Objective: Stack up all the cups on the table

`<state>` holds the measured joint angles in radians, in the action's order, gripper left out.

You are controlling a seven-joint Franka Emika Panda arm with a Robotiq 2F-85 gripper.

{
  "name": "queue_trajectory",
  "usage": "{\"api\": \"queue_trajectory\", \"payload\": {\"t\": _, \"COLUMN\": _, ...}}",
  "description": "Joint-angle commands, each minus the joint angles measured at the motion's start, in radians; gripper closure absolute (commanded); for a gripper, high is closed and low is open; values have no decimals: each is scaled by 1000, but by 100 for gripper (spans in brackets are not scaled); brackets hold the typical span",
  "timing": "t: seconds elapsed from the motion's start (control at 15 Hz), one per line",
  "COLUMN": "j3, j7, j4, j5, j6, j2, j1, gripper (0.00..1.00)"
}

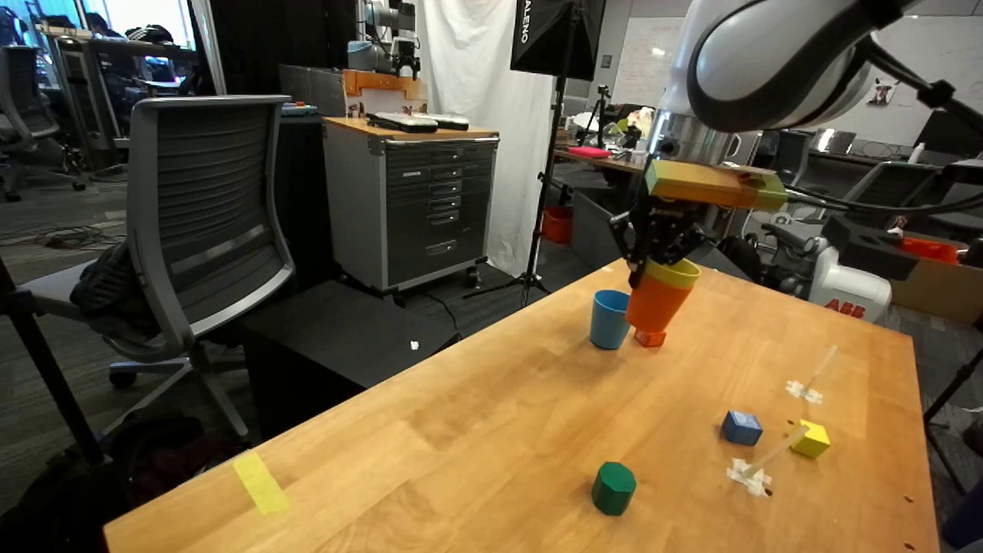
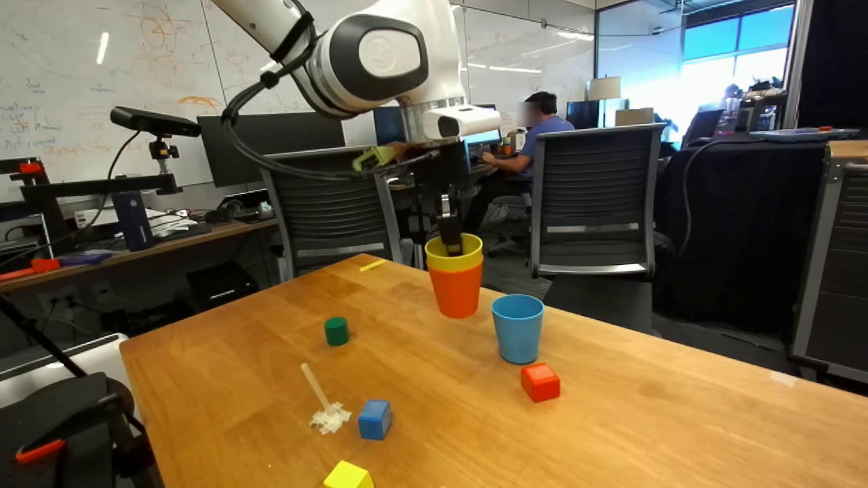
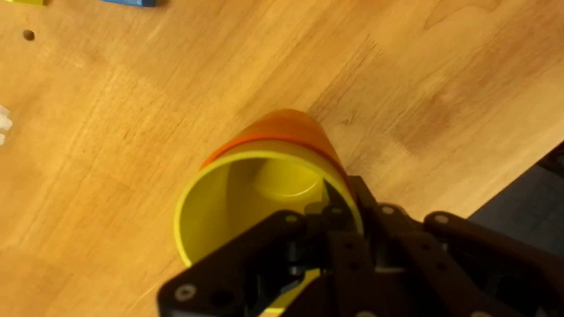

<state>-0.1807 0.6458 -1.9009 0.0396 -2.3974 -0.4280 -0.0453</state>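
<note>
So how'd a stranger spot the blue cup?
On the wooden table, find the red block. Beside it stands the blue cup: open-topped, unlike the blue block, and free of the gripper, unlike the yellow cup nested in the orange cup.

Table (image 1: 522, 415) shared by three views
Both exterior views were angled from differing sides; the wrist view was aimed down, close.

I'm seeing a scribbled whiteboard (image 2: 156, 74) spanning the back in an exterior view, light streaks (image 2: 102, 48) glaring off it, a window (image 2: 736, 47) glowing bright. In an exterior view, a grey chair (image 1: 207, 207) is standing on dark floor (image 1: 84, 346); a cabinet (image 1: 415, 207) is sitting by a white curtain (image 1: 476, 100), softbox (image 1: 541, 42) hanging in front.
</note>
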Motion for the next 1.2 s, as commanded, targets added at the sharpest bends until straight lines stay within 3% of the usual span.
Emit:
{"api": "queue_trajectory", "payload": {"t": 0.0, "j3": 12, "j7": 25, "j4": 78, "j5": 41, "j6": 83, "j2": 30, "j1": 27, "gripper": 98}}
{"api": "queue_trajectory", "payload": {"t": 0.67, "j3": -39, "j7": 250, "j4": 309, "j5": -2, "j6": 75, "j2": -129, "j1": 49, "gripper": 98}}
{"api": "queue_trajectory", "payload": {"t": 1.13, "j3": -47, "j7": 331, "j4": 386, "j5": -13, "j6": 116, "j2": -244, "j1": 49, "gripper": 98}}
